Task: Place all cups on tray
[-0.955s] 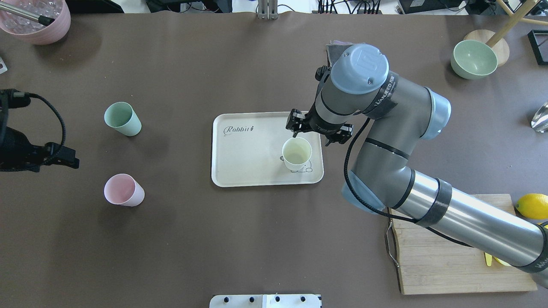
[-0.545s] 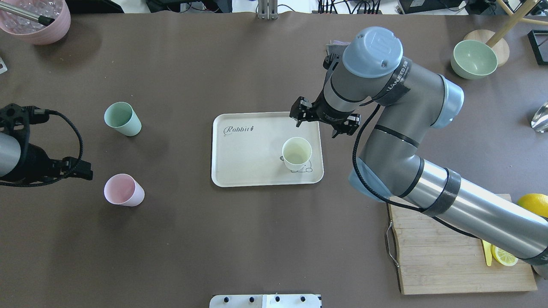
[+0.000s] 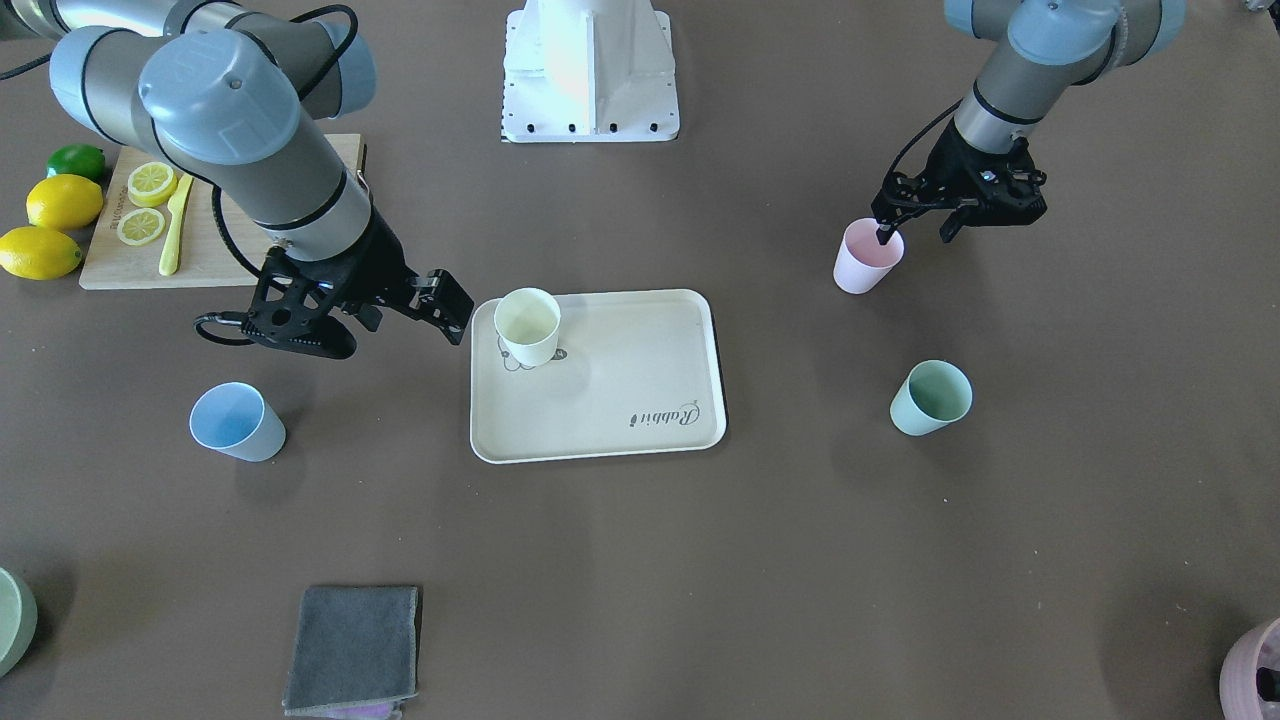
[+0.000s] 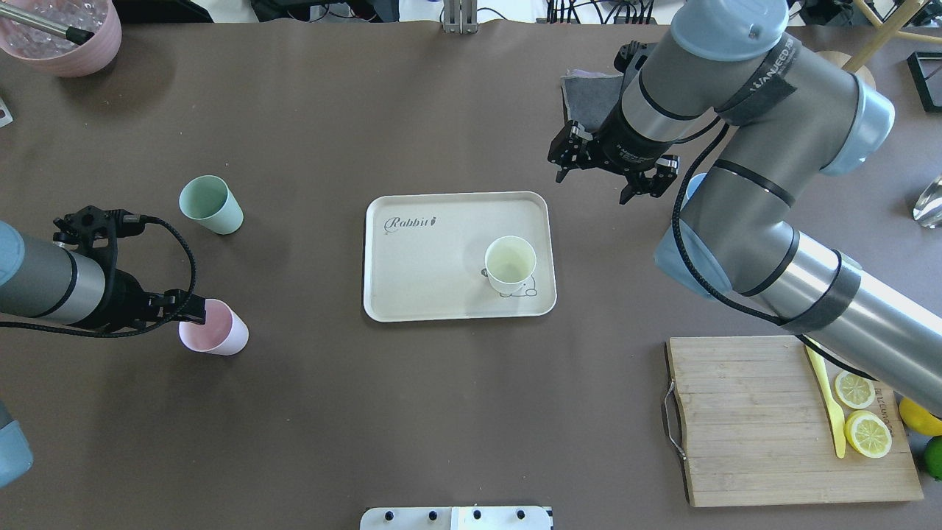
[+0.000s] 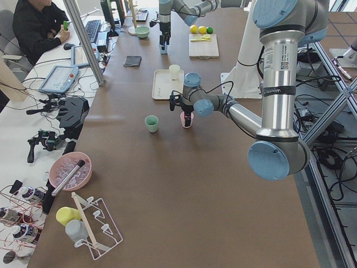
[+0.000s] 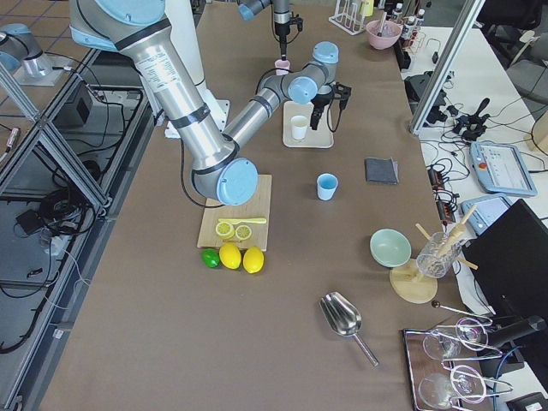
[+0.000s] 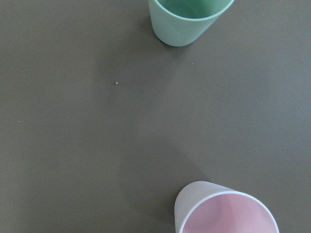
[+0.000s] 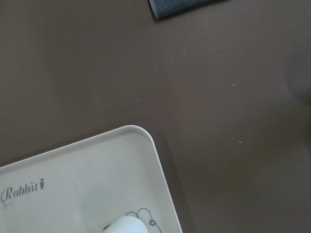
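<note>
Pink cup (image 4: pixel 213 327), on table (image 4: pixel 441 412) well left of tray (image 4: pixel 419 280): left fingers (image 3: pixel 884 234) now at rim, spread, one tip over mouth; earlier farther left. Mint cup (image 4: pixel 211 205) also left, untouched. Yellow cup (image 4: pixel 510 266) stands released on tray's right half. Right fingers (image 3: pixel 448 300), spread, empty, now off tray's far-right corner, earlier over cup. Blue cup (image 3: pixel 237 421) beyond: likely next.

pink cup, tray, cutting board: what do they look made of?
Pink cup: probably matte plastic or a fibre composite; flat pastel surface, no glare. Tray: a similar matte cream material, with printed script and a moulded rim. Cutting board: wood, with visible grain in joined strips.
</note>
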Robot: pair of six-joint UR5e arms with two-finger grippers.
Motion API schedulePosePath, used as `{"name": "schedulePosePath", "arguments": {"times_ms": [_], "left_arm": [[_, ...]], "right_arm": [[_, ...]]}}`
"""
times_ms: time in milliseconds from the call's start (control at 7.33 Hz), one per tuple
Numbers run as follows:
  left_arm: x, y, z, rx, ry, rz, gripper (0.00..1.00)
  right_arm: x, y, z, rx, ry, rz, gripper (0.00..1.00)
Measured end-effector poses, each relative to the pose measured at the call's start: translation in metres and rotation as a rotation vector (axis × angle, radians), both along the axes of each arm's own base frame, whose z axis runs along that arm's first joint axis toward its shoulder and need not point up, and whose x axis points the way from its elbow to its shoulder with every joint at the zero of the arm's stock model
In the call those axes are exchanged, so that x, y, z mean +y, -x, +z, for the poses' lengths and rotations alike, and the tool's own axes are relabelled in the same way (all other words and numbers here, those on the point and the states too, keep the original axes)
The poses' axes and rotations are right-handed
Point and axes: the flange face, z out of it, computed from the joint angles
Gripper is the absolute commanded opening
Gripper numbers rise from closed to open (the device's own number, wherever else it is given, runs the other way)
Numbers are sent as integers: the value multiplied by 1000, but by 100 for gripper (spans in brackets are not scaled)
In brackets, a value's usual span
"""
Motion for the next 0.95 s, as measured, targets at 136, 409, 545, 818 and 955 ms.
{"name": "schedulePosePath", "arguments": {"times_ms": [136, 409, 545, 818, 955], "left_arm": [[1, -8, 4, 4, -3, 10, 42], [-2, -22, 15, 6, -23, 8, 0], [-2, -24, 15, 12, -32, 7, 0], [0, -15, -2, 36, -41, 5, 0], [-4, -4, -15, 49, -23, 6, 0]], "right_arm": [[-6, -13, 8, 18, -9, -2, 100], [-12, -36, 28, 44, -29, -10, 100], [-14, -48, 36, 46, -31, -15, 100], [-22, -81, 59, 45, -34, -31, 100], [-25, -98, 80, 62, -46, -45, 100]]}}
